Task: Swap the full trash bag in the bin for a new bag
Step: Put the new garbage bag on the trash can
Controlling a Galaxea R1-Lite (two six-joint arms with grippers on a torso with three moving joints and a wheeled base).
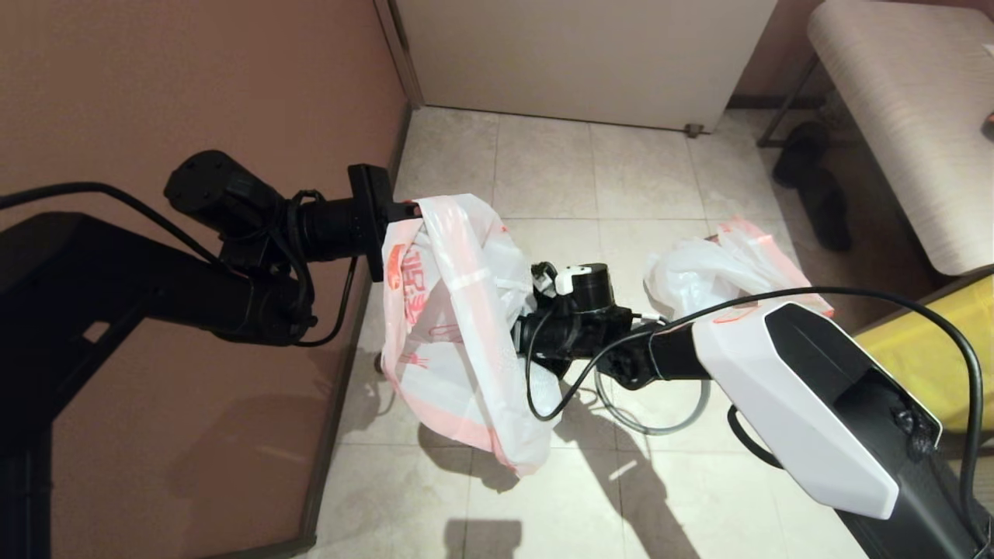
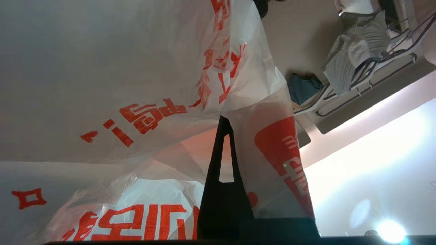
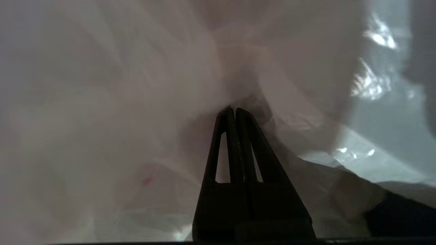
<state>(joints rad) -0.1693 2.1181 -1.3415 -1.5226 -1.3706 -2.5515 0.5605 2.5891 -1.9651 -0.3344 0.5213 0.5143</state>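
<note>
Where the left tool (image 1: pixel 415 208) reaches out level from the left above the tiled floor (image 1: pixel 543 178), the new bag (image 1: pixel 450 326) hangs from its tip, the plastic pinched at the bag's top edge between jaws pressed together. The bag droops below and to the right of that tool, clear of the floor, its lower end pink-red. The right tool (image 3: pixel 234 110) is pushed into the bag's right side from the right arm (image 1: pixel 808 388); in the right wrist view its jaws stand tight together with thin film bunched at their tips, though whether film is actually caught between them cannot be told. Bold red Chinese characters, too creased to read, run across the bag, with a red rounded logo panel beside the left tool in the left wrist view. The full trash bag (image 1: pixel 722 272) lies on the floor behind the right arm, well apart from the left tool, with faint red print.
</note>
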